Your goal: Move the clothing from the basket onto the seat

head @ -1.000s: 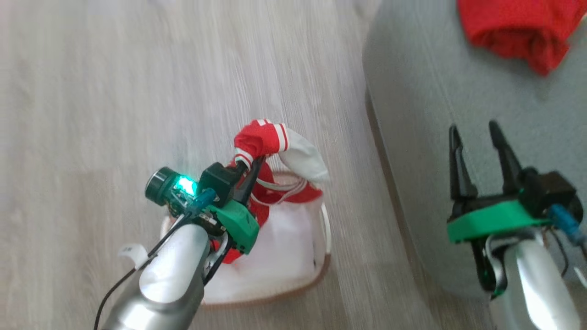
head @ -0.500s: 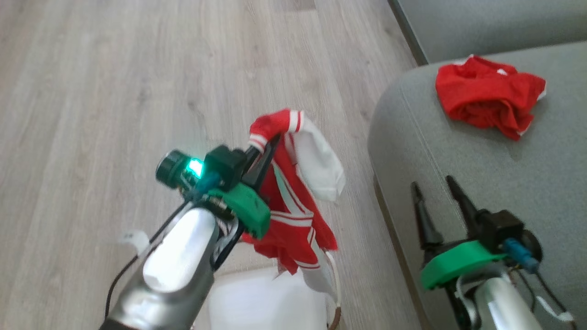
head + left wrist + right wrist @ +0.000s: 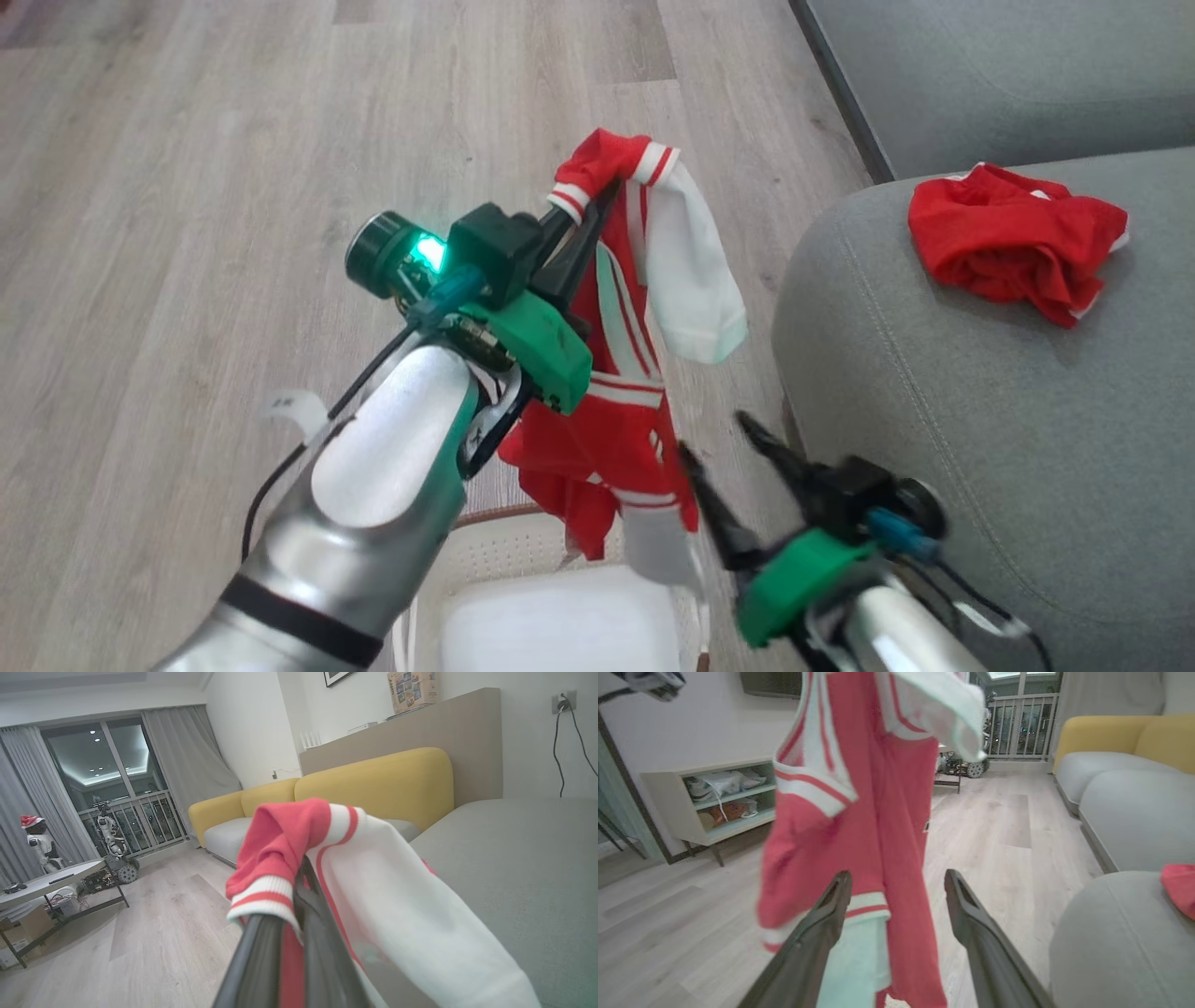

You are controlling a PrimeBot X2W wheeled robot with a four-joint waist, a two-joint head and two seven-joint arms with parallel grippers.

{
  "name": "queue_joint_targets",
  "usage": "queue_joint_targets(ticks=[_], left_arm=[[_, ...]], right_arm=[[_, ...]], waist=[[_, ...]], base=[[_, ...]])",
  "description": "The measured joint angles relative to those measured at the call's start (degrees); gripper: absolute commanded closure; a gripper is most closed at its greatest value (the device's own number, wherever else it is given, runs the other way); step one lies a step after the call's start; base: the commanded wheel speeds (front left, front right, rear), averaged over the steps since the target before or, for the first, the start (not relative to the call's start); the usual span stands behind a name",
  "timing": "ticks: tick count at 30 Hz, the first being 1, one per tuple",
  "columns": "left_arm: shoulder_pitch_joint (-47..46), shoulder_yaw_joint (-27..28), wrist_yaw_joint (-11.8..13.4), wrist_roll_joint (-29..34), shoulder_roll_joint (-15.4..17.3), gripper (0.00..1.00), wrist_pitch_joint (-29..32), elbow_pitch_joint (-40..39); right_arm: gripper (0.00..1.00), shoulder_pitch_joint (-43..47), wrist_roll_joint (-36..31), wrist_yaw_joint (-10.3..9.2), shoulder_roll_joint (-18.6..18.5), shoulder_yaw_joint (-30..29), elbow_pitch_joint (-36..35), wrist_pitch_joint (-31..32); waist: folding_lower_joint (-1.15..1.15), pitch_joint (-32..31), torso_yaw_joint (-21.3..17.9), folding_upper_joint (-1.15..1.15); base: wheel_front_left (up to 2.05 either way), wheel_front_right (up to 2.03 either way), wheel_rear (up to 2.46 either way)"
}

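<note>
My left gripper (image 3: 583,201) is shut on a red garment with white stripes (image 3: 621,373), which hangs from its tips above the cream basket (image 3: 495,551) at the bottom of the head view. In the left wrist view the garment's striped cuff (image 3: 280,858) drapes over the closed fingers (image 3: 261,956). My right gripper (image 3: 724,443) stands open just right of the hanging cloth, and in the right wrist view the garment (image 3: 859,812) hangs beyond its gripper (image 3: 896,882). A second red garment (image 3: 1013,238) lies crumpled on the grey-green seat (image 3: 934,392) at the right.
Pale wood floor (image 3: 187,187) stretches to the left and ahead. A darker grey cushion (image 3: 1008,75) sits at the top right. A yellow-backed sofa (image 3: 373,784), a low table (image 3: 56,877) and a shelf unit (image 3: 714,798) stand farther off.
My left gripper has lifted the garment up out of the basket. The right gripper has swung left from over the seat toward the hanging cloth. The camera has tilted too.
</note>
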Motion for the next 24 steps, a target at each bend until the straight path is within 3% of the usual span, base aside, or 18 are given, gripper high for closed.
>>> queue_joint_targets(ticks=[7, 13, 24], left_arm=[[-3.09, -1.76, 1.02, -1.24, -0.14, 1.0, 0.91, 2.11], [-5.23, -4.39, 2.04, -3.91, -0.33, 1.0, 1.41, 1.99], [-7.87, -6.81, 4.13, -5.65, -0.37, 1.0, 1.81, 5.34]], right_arm=[[0.0, -4.52, 4.65, 0.0, -0.01, 8.21, 0.89, 0.0], [0.0, -8.07, 5.2, 0.0, -0.42, 10.53, 2.87, 0.0], [0.0, -9.66, 9.84, 0.0, -0.46, 12.63, -3.04, 0.0]], waist=[[0.0, -0.06, 0.67, 0.0], [0.0, 0.31, 1.88, 0.0], [0.0, 0.61, 2.29, -0.01]], base=[[0.0, 0.0, 0.0], [0.0, 0.0, 0.0], [0.0, 0.0, 0.0]])
